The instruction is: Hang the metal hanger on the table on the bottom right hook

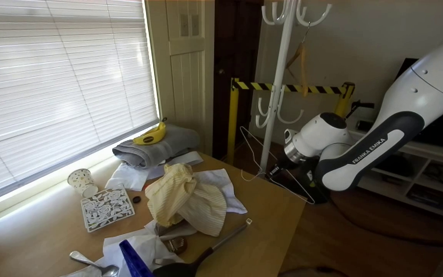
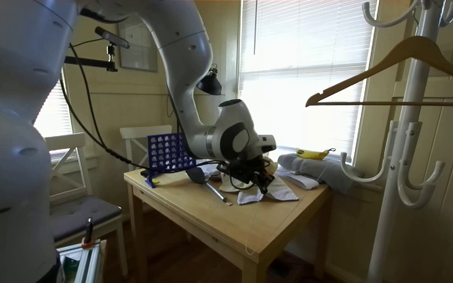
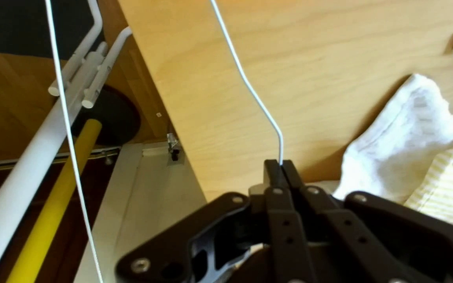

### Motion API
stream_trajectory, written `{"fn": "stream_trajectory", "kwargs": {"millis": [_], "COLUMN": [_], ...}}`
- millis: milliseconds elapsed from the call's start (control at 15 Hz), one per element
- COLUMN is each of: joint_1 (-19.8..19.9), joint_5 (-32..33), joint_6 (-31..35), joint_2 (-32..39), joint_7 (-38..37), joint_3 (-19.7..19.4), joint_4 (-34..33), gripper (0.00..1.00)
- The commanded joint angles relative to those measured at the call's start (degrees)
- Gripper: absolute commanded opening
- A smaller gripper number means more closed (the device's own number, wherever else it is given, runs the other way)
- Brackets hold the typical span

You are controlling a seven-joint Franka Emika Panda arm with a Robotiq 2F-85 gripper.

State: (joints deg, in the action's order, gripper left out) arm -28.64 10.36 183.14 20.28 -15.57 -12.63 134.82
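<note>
White wire hanger (image 3: 246,81), kinda triangular, pinched in the pincer (image 3: 280,168), right of crumpled stripy cloth (image 1: 187,196) in an exterior view.

Yellow banana-shaped item (image 1: 150,136) on a gray towel (image 1: 181,139), patterned cup (image 1: 80,181), metal spoon (image 1: 109,271), wooden hanger (image 2: 419,47)

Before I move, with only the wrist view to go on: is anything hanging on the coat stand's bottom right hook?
Observer: No, the bottom right hook holds nothing, seen in an exterior view.
Operator: And higher up?
Observer: A wooden hanger hangs from an upper prong in an exterior view.
Operator: The claw is shut on the metal hanger, but I see just plain wire.
Observer: In an exterior view, its curled hook end shows left of the claw in that picture.
</note>
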Motion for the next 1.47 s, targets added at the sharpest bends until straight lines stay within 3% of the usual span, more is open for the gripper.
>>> {"fn": "stream_trajectory", "kwargs": {"millis": [0, 400, 467, 733, 1000, 1067, 1400], "joint_1": [-14.68, -30.55, -37.12, -54.31, -71.45, -74.93, -92.17], "joint_5": [-0.25, 2.56, 2.48, -0.59, -9.85, -17.05, -37.03], "joint_6": [4.01, 3.48, 4.39, 11.07, 15.94, 15.95, 15.45], "joint_2": [-0.89, 0.63, 1.41, 6.49, 12.94, 13.08, 15.09], "joint_7": [-5.68, -1.30, -1.88, -2.97, -3.82, -0.18, -1.30], "joint_3": [-15.64, -27.17, -32.99, -48.34, -61.75, -62.96, -72.46], "joint_4": [2.36, 3.04, 3.41, 5.85, 11.25, 13.14, 22.75], "gripper": [0.01, 0.01, 0.01, 0.01, 0.01, 0.01, 0.01]}}
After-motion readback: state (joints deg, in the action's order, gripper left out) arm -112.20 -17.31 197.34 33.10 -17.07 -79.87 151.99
